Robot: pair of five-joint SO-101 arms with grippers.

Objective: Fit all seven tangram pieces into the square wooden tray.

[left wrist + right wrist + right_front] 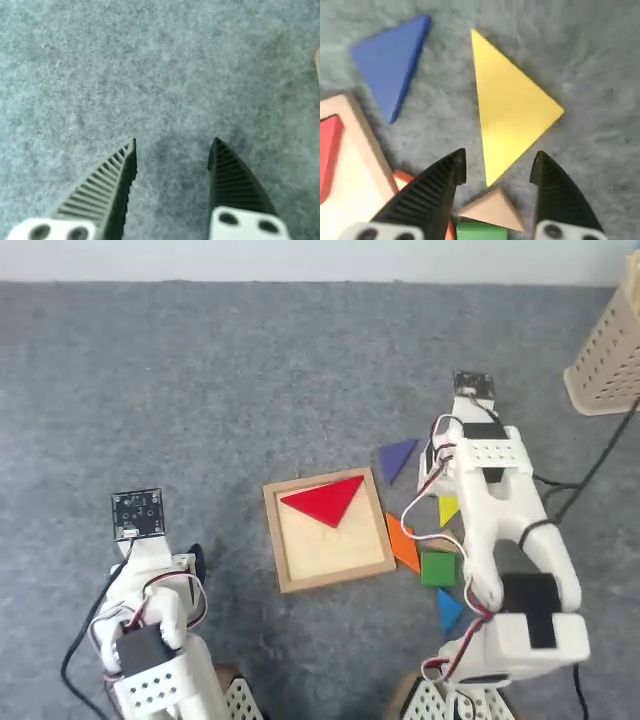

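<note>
My right arm stretches forward over the loose pieces. Its end effector (500, 152) stands wide open, gripping nothing. The yellow triangle (510, 110) lies just ahead, its near tip between the fingertips. A blue triangle (390, 57) sits farther ahead to the left, and a small tan triangle (492, 207) and a green square (480, 232) lie back beneath it. The square wooden tray (325, 580) sits to its left, with a red triangle (325, 500) inside. My left arm is folded back near its base, its end effector (174, 141) also open above the grey counter (150, 60), holding nothing.

the right claw (446, 502) hovers over the yellow triangle (449, 511); the tray (274, 532), holding a red triangle (325, 500), lies beside the claw, the green square (437, 568) near it.
</note>
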